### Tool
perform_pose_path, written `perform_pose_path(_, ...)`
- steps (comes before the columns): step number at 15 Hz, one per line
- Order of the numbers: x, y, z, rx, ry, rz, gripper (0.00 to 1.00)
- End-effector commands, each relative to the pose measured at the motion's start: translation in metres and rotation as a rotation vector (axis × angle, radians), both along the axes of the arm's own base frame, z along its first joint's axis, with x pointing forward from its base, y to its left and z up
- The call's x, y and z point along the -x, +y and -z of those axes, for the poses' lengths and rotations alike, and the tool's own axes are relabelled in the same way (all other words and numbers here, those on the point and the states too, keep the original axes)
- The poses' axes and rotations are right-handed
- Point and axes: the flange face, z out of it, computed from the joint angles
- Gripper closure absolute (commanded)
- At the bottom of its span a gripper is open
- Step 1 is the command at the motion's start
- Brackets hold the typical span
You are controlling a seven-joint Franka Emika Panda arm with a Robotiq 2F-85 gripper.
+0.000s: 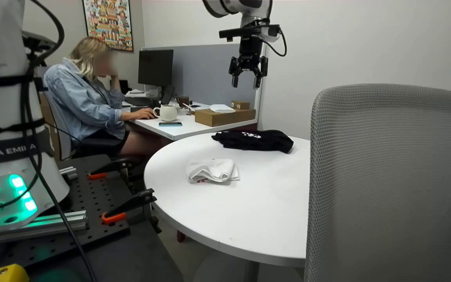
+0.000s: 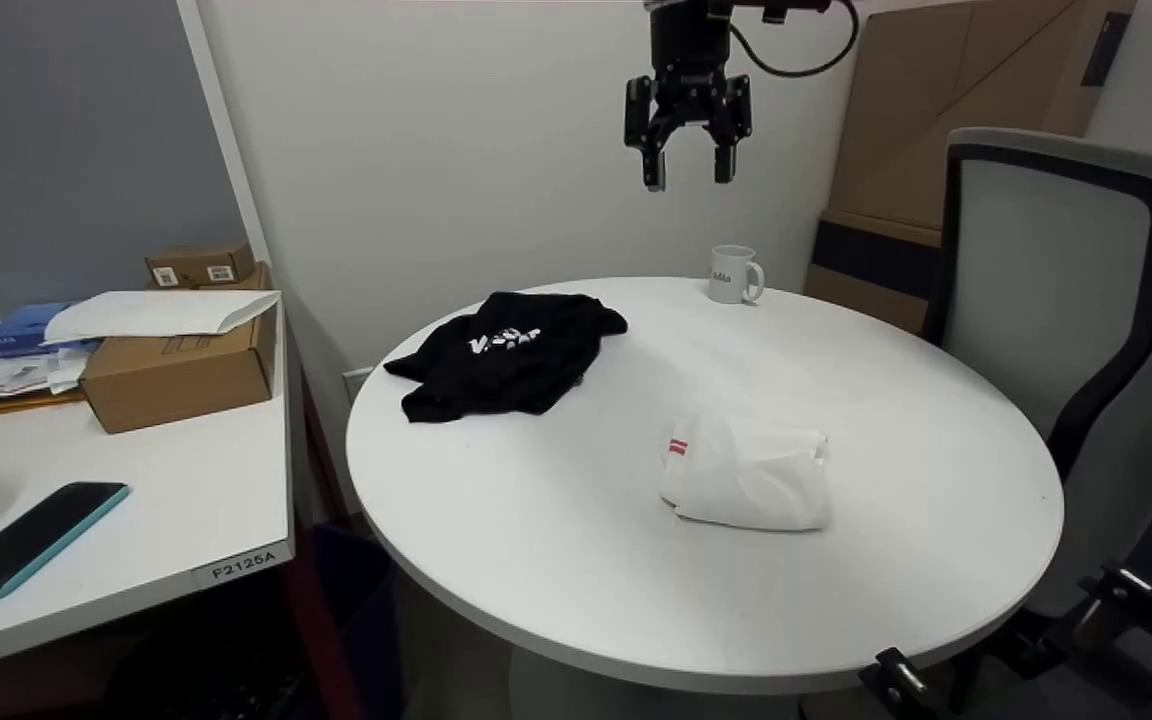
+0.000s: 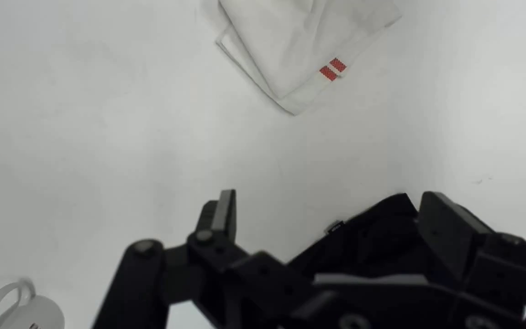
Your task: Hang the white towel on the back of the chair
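Note:
The white towel (image 1: 212, 171) lies folded flat on the round white table (image 1: 264, 211). Its red stripes show in an exterior view (image 2: 748, 480) and in the wrist view (image 3: 299, 45). The grey mesh chair back (image 1: 390, 180) stands at the table's edge; it also shows in an exterior view (image 2: 1046, 280) and is out of the wrist view. My gripper (image 1: 246, 83) is open and empty, high above the table, as an exterior view (image 2: 689, 178) also shows. In the wrist view, the towel lies beyond my open fingers (image 3: 329, 194), apart from them.
A black garment (image 2: 506, 355) lies on the table, partly behind my fingers in the wrist view (image 3: 368, 246). A white mug (image 2: 732, 275) stands near the table's edge. A desk with a cardboard box (image 1: 221, 116) adjoins; a person (image 1: 84, 94) sits there. Clamps (image 1: 131, 203) border the robot's base.

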Motion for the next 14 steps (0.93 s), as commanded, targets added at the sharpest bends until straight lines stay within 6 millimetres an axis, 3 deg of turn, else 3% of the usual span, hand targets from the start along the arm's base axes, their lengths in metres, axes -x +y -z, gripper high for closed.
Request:
perform_pose_path(1,-0.03,-0.015,0.034,-0.031,0.115,-0.009,0.0)
perform_pose_path(5,-0.034,-0.031,0.067,0.013,0.166,-0.001,0.0)
perform_pose_path(14,0.004,-0.063,0.117,0.097,0.247,-0.17,0.0)
